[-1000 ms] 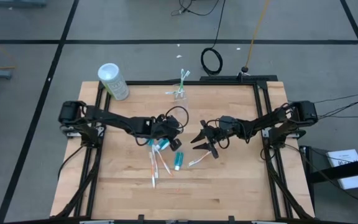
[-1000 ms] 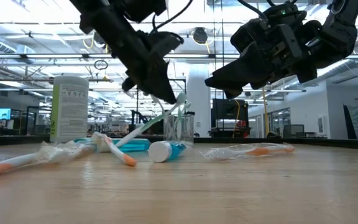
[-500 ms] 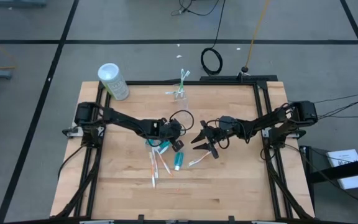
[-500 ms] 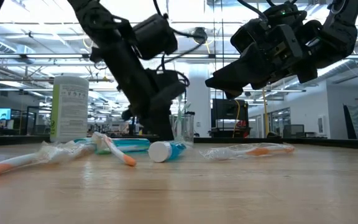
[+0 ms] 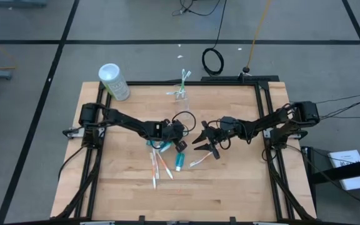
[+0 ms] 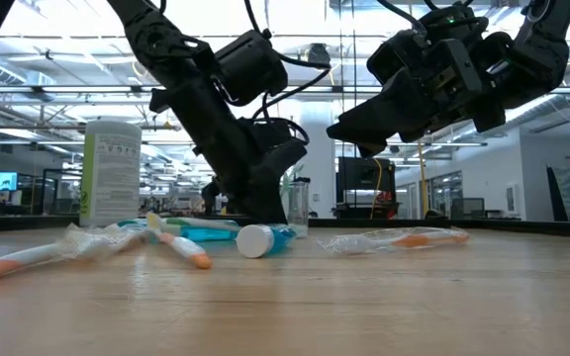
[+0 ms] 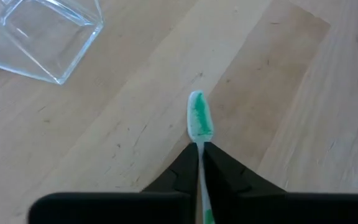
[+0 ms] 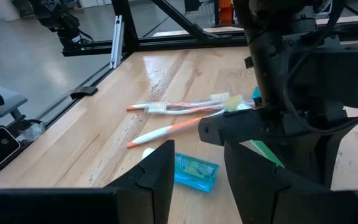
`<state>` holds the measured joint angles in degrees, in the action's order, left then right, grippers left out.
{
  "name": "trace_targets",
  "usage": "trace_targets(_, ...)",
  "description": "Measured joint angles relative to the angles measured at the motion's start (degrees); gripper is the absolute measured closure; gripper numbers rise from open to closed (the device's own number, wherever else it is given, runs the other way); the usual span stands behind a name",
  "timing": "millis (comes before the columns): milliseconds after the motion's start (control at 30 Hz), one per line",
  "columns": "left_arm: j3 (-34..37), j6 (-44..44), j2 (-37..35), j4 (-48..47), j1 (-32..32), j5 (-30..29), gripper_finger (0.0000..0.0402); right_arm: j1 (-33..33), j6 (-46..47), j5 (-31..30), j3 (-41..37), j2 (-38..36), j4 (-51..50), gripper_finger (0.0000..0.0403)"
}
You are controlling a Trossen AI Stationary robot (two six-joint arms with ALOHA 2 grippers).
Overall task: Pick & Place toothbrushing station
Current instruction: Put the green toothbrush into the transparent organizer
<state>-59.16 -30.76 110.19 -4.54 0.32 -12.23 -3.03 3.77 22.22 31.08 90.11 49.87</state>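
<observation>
My left gripper (image 5: pixel 177 144) is low over the middle of the table, shut on a white toothbrush with green bristles (image 7: pixel 199 118). In the low view the brush's handle shows to the left of the gripper (image 6: pixel 265 210). My right gripper (image 5: pixel 202 142) hangs open and empty just to its right, above the table (image 6: pixel 349 133). The clear cup (image 5: pixel 180 94) stands near the far edge with green toothbrushes in it. Orange-accented toothbrushes (image 5: pixel 158 165), a blue toothpaste tube (image 5: pixel 179 161) and a wrapped toothbrush (image 5: pixel 199 162) lie flat on the wood. My left gripper pinches the toothbrush's thin neck (image 7: pixel 199 163) between its two fingers, just behind the head. The fingers lie along the brush, slanting down at the table. The bristled head sticks out past the fingertips over bare wood; I cannot tell whether it touches the table.
A white canister with green print (image 5: pixel 114 81) stands at the table's far left corner. A second blue tube (image 6: pixel 206 229) lies by the left gripper. A black frame (image 5: pixel 264 119) runs along the table's edges. Bare wood lies at the near left and the far right.
My left gripper has gone down, close to the wood. The green toothbrush it holds, which slanted up in the low view, has come down with it and is now nearly level, its handle showing to the left of the gripper. My right gripper has kept still.
</observation>
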Motion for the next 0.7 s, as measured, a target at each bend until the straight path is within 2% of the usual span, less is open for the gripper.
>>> trace_targets(200, -1.8, 0.8, -1.4, -3.6, -0.4, 0.5, 0.0282, 0.0, 0.0, 0.0, 0.0, 0.0, 0.0, 0.0271)
trace_targets(367, -5.6, 0.7, -2.6, -13.8, -0.7, 1.6, 0.0223, 0.0, -0.1, -0.2, 0.0, 0.0, -0.7, 0.0271)
trace_targets(500, -7.6, -1.3, -2.8, -20.4, -2.2, 3.1, 0.0203, 0.0, -0.1, -0.2, 0.0, 0.0, -0.9, 0.0271)
trace_targets(700, -7.7, -3.0, -2.3, -21.6, -5.4, 2.1, 0.0214, -0.3, -0.2, -1.5, 0.0, 0.0, -0.9, 0.0271)
